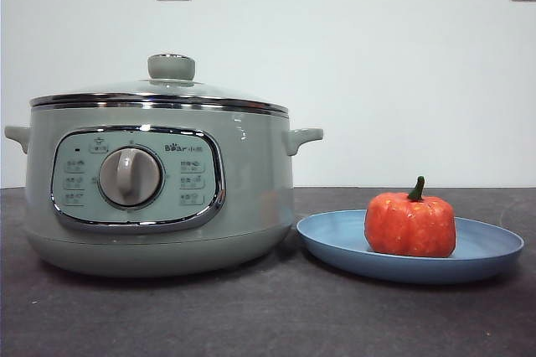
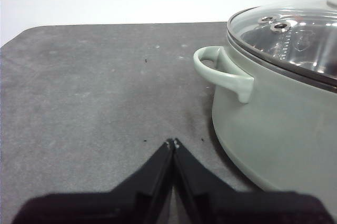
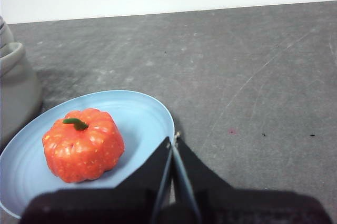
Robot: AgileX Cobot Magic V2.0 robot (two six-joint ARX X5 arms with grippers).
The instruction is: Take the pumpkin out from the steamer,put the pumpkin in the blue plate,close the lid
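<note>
The left gripper [image 2: 173,142] has its two black jaws pressed together on nothing, hanging over bare table [image 2: 95,92] just off the steamer's [image 2: 274,124] side handle [image 2: 218,66]. The right gripper [image 3: 174,139] is likewise clenched and empty, its tips over the near rim of the blue plate [image 3: 142,113], apart from the pumpkin [image 3: 82,142].

The pumpkin [image 1: 409,223] sits upright on the blue plate [image 1: 494,244], right of the steamer [image 1: 159,189] and close beside it; plate and pot look to be nearly touching, though contact cannot be told. It is squat, wider than tall, so its short axis runs up through the stem. The dark green stem [image 1: 416,188] rises from the top and curves over to one side; in the front view its tip leans slightly right.

The lid [image 1: 159,93] lies flat and level on the pot's rim, knob [image 1: 171,65] up, with no gap showing.

Judging by this, all three steps appear done: pumpkin out, plated, lid shut. Neither arm shows in the front view, so both seem drawn back. Nothing further seems called for beyond staying clear of the plate.
</note>
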